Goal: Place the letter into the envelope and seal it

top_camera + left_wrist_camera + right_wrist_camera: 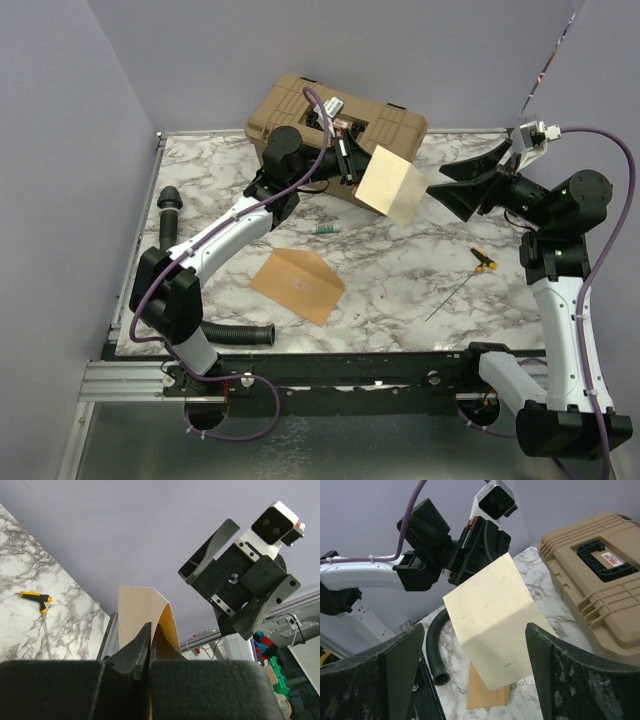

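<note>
**Left arm:** reaches forward from its base and rises over the marble table (400, 270). Its wrist is turned toward the right arm. The left gripper (352, 160) has its jaws pressed together on one edge of the letter (392, 185) and holds it in the air, above the tabletop and in front of the tan hard case (390, 125).

**Right arm:** stands upright from its base with the forearm bent inward. The right gripper (440, 186) points at the letter with its fingers (395, 670) spread wide. In the right wrist view the sheet sits between the two fingers, and neither touches it.

**Letter:** a plain pale cream sheet, tilted, with one crease across it. It bends along that crease into two panels, and a few tiny specks mark its face.

**Envelope (297, 285):** kraft-brown, lying flat on the table between the arms, nearer the left. It is below the raised letter and well apart from it.

**Other items:**
- Yellow-handled hex key (484, 260), on the table near the right arm.
- Black corrugated hose (235, 332), at the near edge.
</note>
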`<state>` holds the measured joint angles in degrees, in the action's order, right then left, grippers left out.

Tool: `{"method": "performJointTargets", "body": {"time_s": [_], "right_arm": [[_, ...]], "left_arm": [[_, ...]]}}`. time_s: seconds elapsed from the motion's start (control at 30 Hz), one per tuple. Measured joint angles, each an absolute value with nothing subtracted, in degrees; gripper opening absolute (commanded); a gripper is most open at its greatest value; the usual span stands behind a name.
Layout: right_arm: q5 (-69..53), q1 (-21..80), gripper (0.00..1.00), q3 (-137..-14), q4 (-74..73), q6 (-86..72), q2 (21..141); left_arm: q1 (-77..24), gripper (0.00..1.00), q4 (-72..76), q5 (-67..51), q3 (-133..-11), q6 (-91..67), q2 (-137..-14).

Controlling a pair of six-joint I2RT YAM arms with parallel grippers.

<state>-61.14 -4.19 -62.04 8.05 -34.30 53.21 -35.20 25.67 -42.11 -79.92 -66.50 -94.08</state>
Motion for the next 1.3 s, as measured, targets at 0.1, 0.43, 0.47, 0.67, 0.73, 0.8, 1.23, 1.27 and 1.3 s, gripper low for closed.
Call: {"method": "performJointTargets", "body": {"time_s": [0.1, 0.43, 0.47, 0.67, 0.73, 0.8, 1.23, 1.27, 1.3], "right_arm": [[-60.73, -4.19, 0.89, -62.63, 4.99, -32.18, 53.28], [-71.53, -1.98, 0.94, -62.52, 11.60, -33.15, 60.77], [-72.51, -1.04, 0.94, -62.70, 11.86, -32.91, 62.30], [-77.82, 4.34, 0.69, -63.40, 10.33, -30.96, 67.96], [-79.35, 5.10, 0.52, -63.48, 10.24, -30.92, 67.77], [-80.77, 5.19, 0.26, -63.72, 10.55, -31.40, 67.44], [-84.18, 5.19, 0.00, -64.42, 17.58, -41.63, 68.47], [-84.16, 5.19, 0.00, -64.42, 17.91, -41.93, 68.45], [-84.14, 5.19, 0.00, -64.42, 18.13, -42.11, 68.45]], "left_arm": [[-34.96, 0.00, 25.63, -44.29, -79.92, -66.17, -93.97], [-34.89, 0.00, 25.69, -53.12, -79.92, -67.11, -90.80], [-34.89, 0.00, 25.67, -53.91, -79.92, -67.33, -90.41], [-34.87, 0.00, 25.74, -56.77, -79.92, -68.07, -89.82], [-34.87, 0.00, 25.71, -57.23, -79.92, -68.12, -89.82], [-34.87, 0.00, 25.71, -57.49, -79.92, -68.14, -89.82], [-31.59, 0.47, 25.04, -57.95, -79.92, -66.43, -89.82], [-31.24, 0.50, 24.29, -58.04, -79.92, -65.80, -89.76], [-30.65, 0.54, 23.11, -58.15, -79.92, -64.73, -89.58]]}}
